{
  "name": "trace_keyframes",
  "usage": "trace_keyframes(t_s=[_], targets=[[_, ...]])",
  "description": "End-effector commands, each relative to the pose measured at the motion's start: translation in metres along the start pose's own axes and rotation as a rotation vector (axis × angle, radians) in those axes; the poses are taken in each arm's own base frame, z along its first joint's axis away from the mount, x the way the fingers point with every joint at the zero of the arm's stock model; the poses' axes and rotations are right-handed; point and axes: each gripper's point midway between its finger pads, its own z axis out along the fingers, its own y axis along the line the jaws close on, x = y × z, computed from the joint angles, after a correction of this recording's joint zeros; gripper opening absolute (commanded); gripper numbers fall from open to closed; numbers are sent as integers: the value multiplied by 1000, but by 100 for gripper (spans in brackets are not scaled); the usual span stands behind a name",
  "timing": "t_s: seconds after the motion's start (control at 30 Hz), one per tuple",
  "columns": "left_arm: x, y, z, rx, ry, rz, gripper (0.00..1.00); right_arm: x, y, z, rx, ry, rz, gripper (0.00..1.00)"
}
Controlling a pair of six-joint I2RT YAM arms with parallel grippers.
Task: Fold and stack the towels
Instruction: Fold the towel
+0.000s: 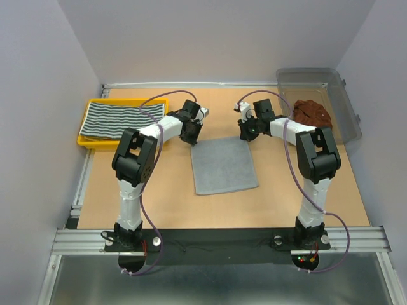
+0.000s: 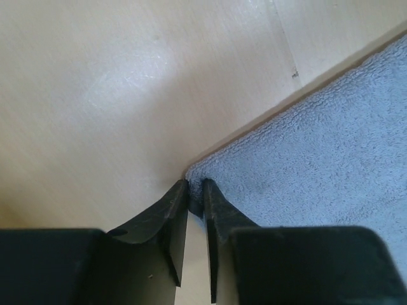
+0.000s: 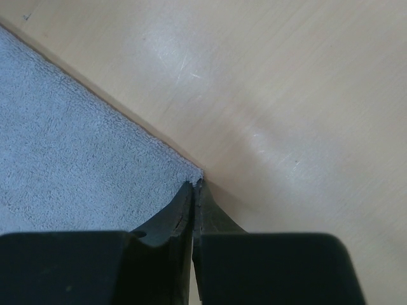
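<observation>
Right, we're looking at the grey towel (image 1: 224, 166), which is lying flat and unfolded on the table (image 1: 159, 197), and both arms are reaching down to its far edge. The left gripper (image 1: 193, 136) is sitting at the towel's far-left corner. Its fingertips (image 2: 180, 194) are leaving only a thin slit, with the cloth's corner right at the mouth of it, and we can't tell whether the fabric is actually being pinched. The right gripper (image 1: 245, 133) is sitting at the far-right corner, jaws pressed fully together and tips touching the very point of the corner. Whether any cloth is caught between them, we can't say. Far left of the grey towel, a black-white striped towel (image 1: 114, 119) is resting in a yellow tray (image 1: 86, 138). Far right of it, a rust-brown towel (image 1: 311, 113) is lying bunched in a clear bin (image 1: 346, 121).
</observation>
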Motion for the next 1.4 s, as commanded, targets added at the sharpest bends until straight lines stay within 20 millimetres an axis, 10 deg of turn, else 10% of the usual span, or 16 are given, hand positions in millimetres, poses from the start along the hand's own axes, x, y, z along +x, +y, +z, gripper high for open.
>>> trace_keyframes(t_s=[0.0,0.1,0.6,1.37], targets=[[65,0,21,22,209,-10,15,25,6,-10,16,97,2,1],[55,5,16,-6,183,10,0,13,2,-15,37,74,-7,1],[-62,24,-72,-129,-236,120,0,-51,-21,-60,179,-66,-31,1],[48,-44,-111,72,-230,-97,0,3,89,-125,-30,-121,159,1]])
